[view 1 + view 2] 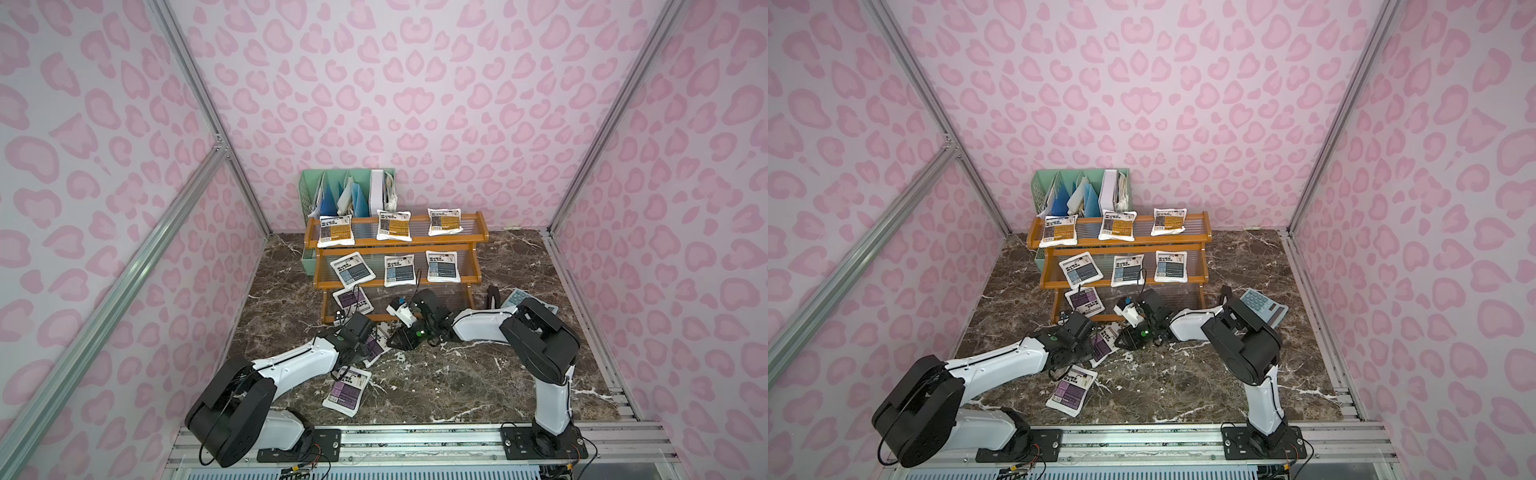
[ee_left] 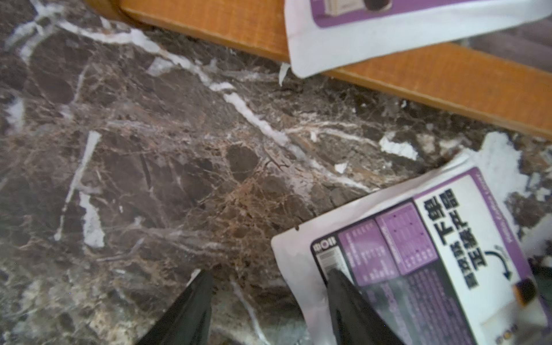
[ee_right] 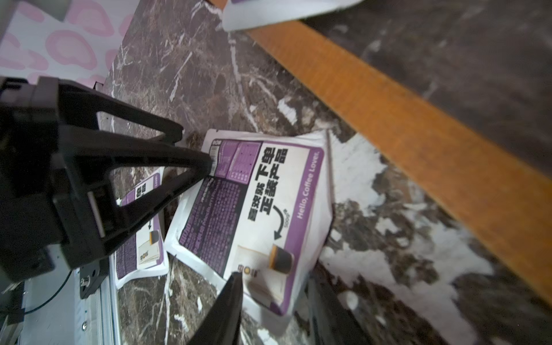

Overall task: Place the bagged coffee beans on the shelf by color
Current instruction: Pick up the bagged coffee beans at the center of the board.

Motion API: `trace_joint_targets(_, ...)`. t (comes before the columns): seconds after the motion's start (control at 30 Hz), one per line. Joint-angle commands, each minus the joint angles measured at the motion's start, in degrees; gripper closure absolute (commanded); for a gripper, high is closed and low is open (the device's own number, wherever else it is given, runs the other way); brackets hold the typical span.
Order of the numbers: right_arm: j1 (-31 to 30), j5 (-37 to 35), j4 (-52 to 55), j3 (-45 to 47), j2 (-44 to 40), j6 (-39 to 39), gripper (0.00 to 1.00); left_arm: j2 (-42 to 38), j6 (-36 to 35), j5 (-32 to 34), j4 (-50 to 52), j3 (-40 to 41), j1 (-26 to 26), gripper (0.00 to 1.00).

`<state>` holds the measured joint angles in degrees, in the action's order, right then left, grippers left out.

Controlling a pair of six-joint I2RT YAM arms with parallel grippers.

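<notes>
The three-tier shelf [image 1: 473, 235] is seen at the back of the marble tabletop [image 1: 457, 382]. Its top tier is filled by three orange-labelled coffee pouches [image 1: 393, 225], and its middle tier by three blue-grey ones [image 1: 400, 270]. A single purple pouch [image 1: 352, 300] is laid at the left end of the bottom tier, its edge overhanging the front rail.

Two purple pouches are found on the tabletop. One [image 3: 254, 209] is lying just in front of the shelf, between the two grippers. The other [image 1: 347, 390] is placed nearer the front edge, beside the left arm.

The left gripper [image 2: 268, 271] is held with its jaws well apart across a corner of the pouch in front of the shelf. One finger [image 2: 343, 298] is set on the printed face and the other [image 2: 191, 304] over bare marble, so nothing is grasped.

The right gripper [image 3: 274, 277] is shown partly open, with the opposite edge of the same pouch between its jaws. Whether that edge is actually pinched cannot be told.
</notes>
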<state>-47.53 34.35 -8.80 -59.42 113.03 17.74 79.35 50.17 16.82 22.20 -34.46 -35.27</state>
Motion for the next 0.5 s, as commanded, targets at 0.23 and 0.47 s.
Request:
trace_joint_targets(0.23,-1.2,-0.1,-4.1,2.0,-1.8,0.6,0.91,1.4,-3.3,-3.9,3.0,0.8,-0.2,0.35)
trace_joint_targets(0.47,0.5,-2.8,-8.7,9.1,-9.1,2.2,1.0,-3.7,-2.1,-2.1,4.7,0.1,-0.2,0.32)
